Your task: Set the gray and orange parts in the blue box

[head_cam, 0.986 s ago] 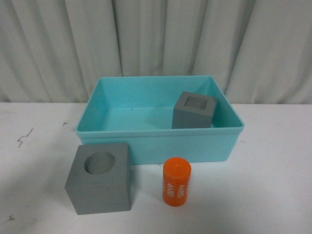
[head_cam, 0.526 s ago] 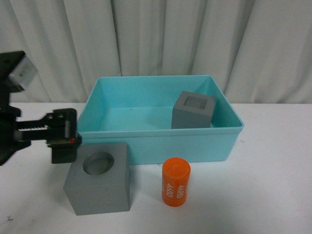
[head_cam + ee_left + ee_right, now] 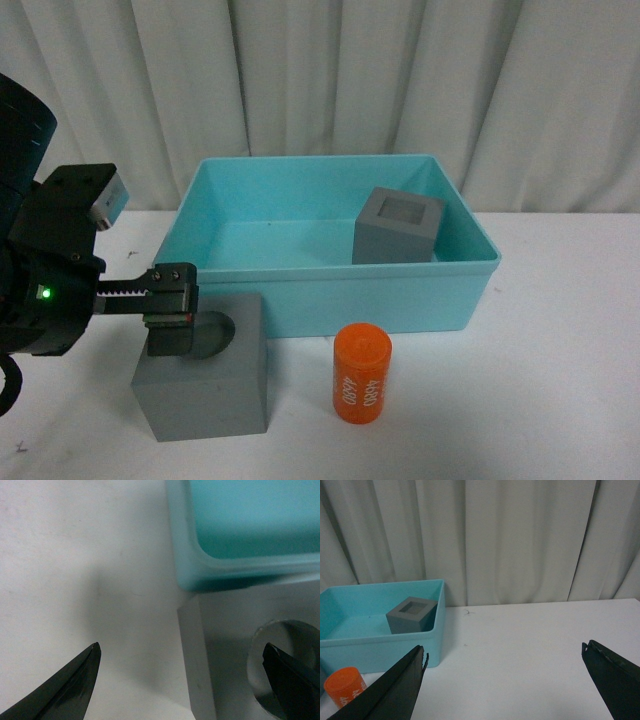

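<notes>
gray cubes (image 3: 205, 385), orange cylinder (image 3: 362, 374)

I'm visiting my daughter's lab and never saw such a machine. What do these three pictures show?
This is a two-armed robot at a white table. One picture comes from a camera on its body, two from its wrists; the dark wedges there are gripper fingers. The blue box holds a gray cube with a square recess. Before it stand a gray cube with a round recess and an orange cylinder. The left gripper hangs open over the round-recess cube; the right gripper is open too. Nothing is held.
</notes>
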Available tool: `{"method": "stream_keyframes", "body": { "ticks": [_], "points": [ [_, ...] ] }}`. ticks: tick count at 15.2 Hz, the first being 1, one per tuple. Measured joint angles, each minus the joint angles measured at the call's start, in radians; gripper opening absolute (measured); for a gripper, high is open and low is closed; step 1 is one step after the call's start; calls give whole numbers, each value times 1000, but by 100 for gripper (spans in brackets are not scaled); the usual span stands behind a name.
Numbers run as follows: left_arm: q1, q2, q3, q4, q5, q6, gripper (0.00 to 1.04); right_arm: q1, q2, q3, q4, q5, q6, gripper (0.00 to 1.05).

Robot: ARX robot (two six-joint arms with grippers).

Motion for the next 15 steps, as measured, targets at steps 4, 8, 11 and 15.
{"method": "stream_keyframes", "body": {
  "ticks": [4,8,11,15],
  "points": [
    [-21,37,18,-26,20,2,98,0,0,0,0,0,0,98],
    [-32,48,36,-33,6,16,83,0,0,0,0,0,0,98],
    [-32,46,42,-46,4,32,52,0,0,0,0,0,0,98],
    [-6,-3,30,-95,15,65,20,0,0,0,0,0,0,98]
  ]
}}
